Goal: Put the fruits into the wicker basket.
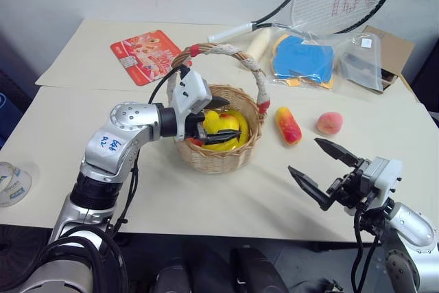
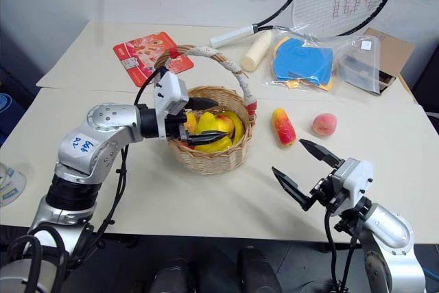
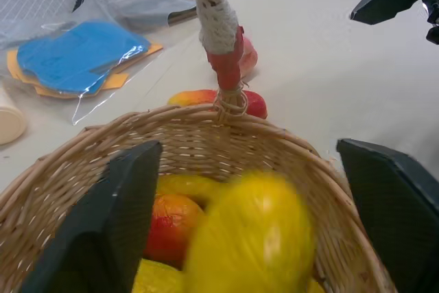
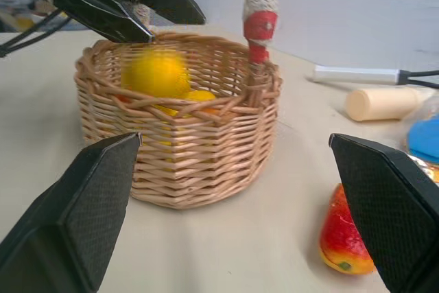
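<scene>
A: The table point(image 1: 206, 197) lies bare in front of the wicker basket point(image 1: 221, 156), out to its near edge?
B: Yes. The basket holds several fruits, a yellow one point(image 3: 250, 238) blurred. Left gripper point(image 1: 211, 120) gapes above them, empty.
A: Outside it?
B: Two: mango point(image 1: 288, 125) just beside, peach point(image 1: 330, 123) beyond. Right gripper point(image 1: 324, 168) is spread, empty
</scene>
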Motion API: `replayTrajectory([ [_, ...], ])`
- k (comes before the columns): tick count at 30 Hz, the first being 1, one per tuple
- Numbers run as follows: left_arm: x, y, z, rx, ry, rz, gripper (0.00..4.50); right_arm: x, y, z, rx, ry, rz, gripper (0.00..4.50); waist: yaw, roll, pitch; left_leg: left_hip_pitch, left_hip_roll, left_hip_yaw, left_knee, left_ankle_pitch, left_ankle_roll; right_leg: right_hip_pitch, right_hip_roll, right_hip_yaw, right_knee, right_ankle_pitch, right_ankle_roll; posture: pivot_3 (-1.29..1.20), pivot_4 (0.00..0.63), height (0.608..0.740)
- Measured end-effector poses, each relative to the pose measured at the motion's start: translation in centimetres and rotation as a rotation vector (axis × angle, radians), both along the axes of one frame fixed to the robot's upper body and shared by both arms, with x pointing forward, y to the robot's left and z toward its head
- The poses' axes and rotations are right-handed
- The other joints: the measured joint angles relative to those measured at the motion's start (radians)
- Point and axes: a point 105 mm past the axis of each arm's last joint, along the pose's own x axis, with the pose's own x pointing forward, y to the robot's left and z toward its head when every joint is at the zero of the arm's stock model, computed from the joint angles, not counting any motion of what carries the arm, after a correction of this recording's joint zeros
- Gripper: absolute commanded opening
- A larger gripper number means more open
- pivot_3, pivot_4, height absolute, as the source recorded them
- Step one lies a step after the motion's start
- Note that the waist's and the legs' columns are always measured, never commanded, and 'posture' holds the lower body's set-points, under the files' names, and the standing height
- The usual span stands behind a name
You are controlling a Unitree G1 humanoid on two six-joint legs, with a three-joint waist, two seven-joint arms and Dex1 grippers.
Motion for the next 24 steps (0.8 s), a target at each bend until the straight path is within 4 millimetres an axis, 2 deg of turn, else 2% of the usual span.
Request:
replayTrajectory([
  [3,-0.4,1.1,0.8,-0.002,-0.037,-0.015,4.45,-0.1,-1.8,-0.2,-0.026,-0.006,-0.11,4.5,0.0,0.0,0.0,0.0,0.0,0.001,0.0,0.0,0.0,0.0,0.0,0.0,0.0,0.0,0.0,0.0,0.15,0.74],
  [4,-1.2,1.8,1.0,-0.021,-0.041,-0.045,4.45,-0.3,-2.4,-0.4,-0.018,0.008,-0.129,4.5,-0.002,0.001,0.0,0.001,0.001,0.002,-0.001,0.0,-0.001,0.0,0.0,0.001,0.0,0.0,0.0,0.0,0.15,0.74],
  [6,-3.3,3.6,1.0,-0.041,-0.038,-0.112,4.45,-1.4,-4.3,-2.5,-0.01,0.106,-0.187,4.5,-0.001,0.002,-0.001,0.001,0.004,0.002,-0.002,-0.002,-0.003,0.0,-0.001,0.001,-0.001,-0.001,-0.002,0.0,0.15,0.74],
  [8,-5.0,6.4,0.6,-0.042,-0.016,-0.137,4.45,-2.8,-6.5,-5.0,-0.034,0.202,-0.264,4.5,0.0,0.002,0.0,0.002,0.007,0.002,-0.002,-0.003,-0.004,0.0,0.0,0.0,-0.001,-0.002,-0.004,0.0,0.15,0.74],
  [12,-5.5,10.3,0.4,0.015,0.003,-0.035,4.45,-4.3,-8.6,-7.2,-0.066,0.268,-0.333,4.5,-0.005,0.002,0.0,0.007,0.006,0.002,-0.001,-0.003,-0.004,0.005,0.0,0.0,-0.003,-0.002,-0.004,0.0,0.15,0.74],
  [15,-5.3,13.3,0.0,0.03,0.013,0.053,4.45,-4.9,-9.5,-8.0,-0.072,0.293,-0.361,4.5,-0.011,0.004,0.001,0.021,0.007,0.002,-0.008,-0.006,0.0,0.018,0.0,0.0,-0.01,-0.003,-0.006,0.0,0.15,0.74],
  [18,-4.2,14.9,2.7,-0.031,-0.045,0.127,4.45,-4.0,-9.2,-7.2,-0.046,0.25,-0.336,4.5,-0.008,0.001,0.001,0.02,0.007,0.001,-0.009,-0.007,0.001,0.018,0.0,-0.001,-0.012,-0.002,-0.006,0.0,0.15,0.74],
  [21,-4.0,15.9,7.3,-0.059,-0.109,0.142,4.45,-1.6,-7.9,-5.5,-0.023,0.226,-0.264,4.5,-0.012,0.001,0.001,0.021,0.006,0.003,-0.01,-0.006,-0.002,0.018,0.0,0.0,-0.011,-0.001,-0.005,0.0,0.15,0.74],
  [24,-4.4,16.1,8.9,-0.035,-0.112,0.11,4.45,0.9,-7.1,-4.9,0.019,0.334,-0.255,4.5,-0.022,0.006,-0.001,0.02,0.006,0.005,-0.012,-0.006,-0.004,0.016,-0.001,0.001,-0.012,-0.002,-0.006,0.0,0.15,0.74],
])
